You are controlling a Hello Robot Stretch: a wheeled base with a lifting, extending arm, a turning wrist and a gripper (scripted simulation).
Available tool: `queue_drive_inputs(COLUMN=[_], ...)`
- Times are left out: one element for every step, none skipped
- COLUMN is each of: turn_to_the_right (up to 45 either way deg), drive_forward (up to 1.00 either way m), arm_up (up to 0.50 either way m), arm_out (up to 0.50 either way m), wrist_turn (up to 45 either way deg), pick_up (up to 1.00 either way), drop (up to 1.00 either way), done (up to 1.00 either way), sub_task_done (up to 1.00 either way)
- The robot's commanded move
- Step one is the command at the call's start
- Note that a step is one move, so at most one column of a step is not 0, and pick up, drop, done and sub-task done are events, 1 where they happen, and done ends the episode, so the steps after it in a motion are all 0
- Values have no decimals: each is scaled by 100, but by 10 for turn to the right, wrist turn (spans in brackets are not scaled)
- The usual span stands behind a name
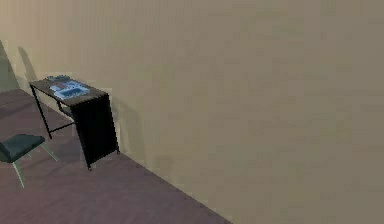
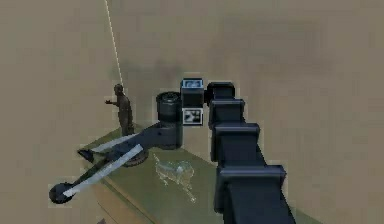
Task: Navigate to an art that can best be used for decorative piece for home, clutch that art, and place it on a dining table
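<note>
Up close in the arm side view, the arm (image 2: 245, 165) rises as a dark square bar from the bottom edge to two white marker squares (image 2: 192, 100). The gripper (image 2: 72, 172) reaches from there toward the view's left, its two thin fingers (image 2: 110, 165) slanting down over an olive green furniture top (image 2: 140, 195). A small dark statue (image 2: 121, 110) of a standing figure, the art piece, stands upright on that top against the wall, just behind the fingers. Whether the fingers touch it cannot be told, nor whether the gripper holds anything, and the pictures do not settle how the fingers are set. A small clear glassy object (image 2: 178, 172) lies on the same top, beside the arm.

Ahead, the forward view looks along a plain tan wall (image 1: 250, 90) and a dark floor (image 1: 90, 195). A dark desk (image 1: 98, 125) stands against the wall at the view's left, with flat blue and white items (image 1: 68, 88) on it. A chair (image 1: 20, 150) with a grey-green seat stands near the desk.
</note>
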Motion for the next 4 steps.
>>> queue_drive_inputs(turn_to_the_right=[0, 0, 0, 0], drive_forward=[0, 0, 0, 0], arm_up=[0, 0, -22, 0], arm_out=[0, 0, 0, 0], wrist_turn=[450, 390, 0, 0], pick_up=[0, 0, 0, 100], drop=[0, 0, 0, 0], done=[0, 0, 0, 0], sub_task_done=[0, 0, 0, 0])
